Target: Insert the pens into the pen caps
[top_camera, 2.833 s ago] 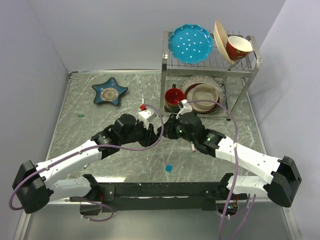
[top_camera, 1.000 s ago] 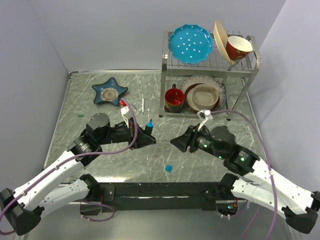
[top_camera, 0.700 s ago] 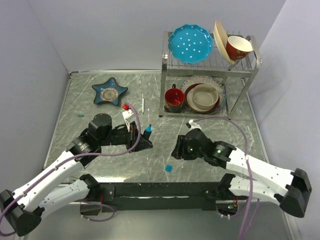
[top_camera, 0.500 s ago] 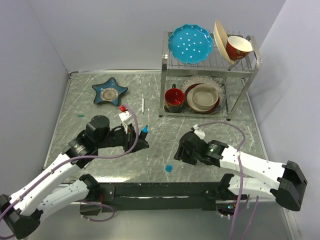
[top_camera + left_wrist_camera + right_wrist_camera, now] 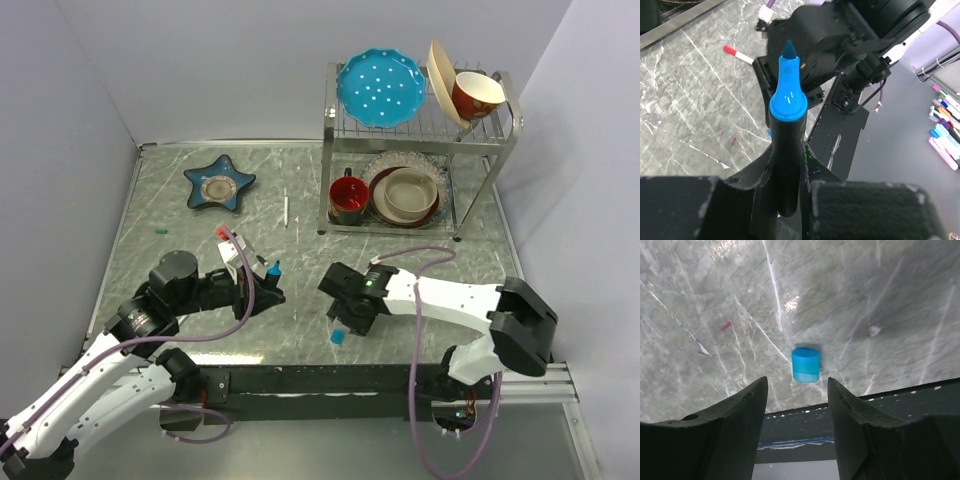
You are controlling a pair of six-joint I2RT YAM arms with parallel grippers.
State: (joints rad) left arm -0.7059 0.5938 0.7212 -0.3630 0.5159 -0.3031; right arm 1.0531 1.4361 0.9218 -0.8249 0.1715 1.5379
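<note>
The black marker (image 5: 786, 150) with its bare blue tip is pinched in the left tool (image 5: 785, 197), held up over the left-centre of the tabletop (image 5: 420, 260) with the tip pointing away from the fingers. The bright blue cap (image 5: 806, 364) sits alone near the tabletop's front edge, just ahead of the right tool (image 5: 797, 388), whose fingers are spread above it without touching. Farther back, a thin white pen (image 5: 285, 209) lies beside the dish rack (image 5: 330, 125).

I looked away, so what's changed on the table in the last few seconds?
The left fingers, gripping the blue-tipped marker, pulled back toward the near left. The right fingers swung toward the near edge and now hang open over the blue cap. Cap, white pen and star dish stayed put.
</note>
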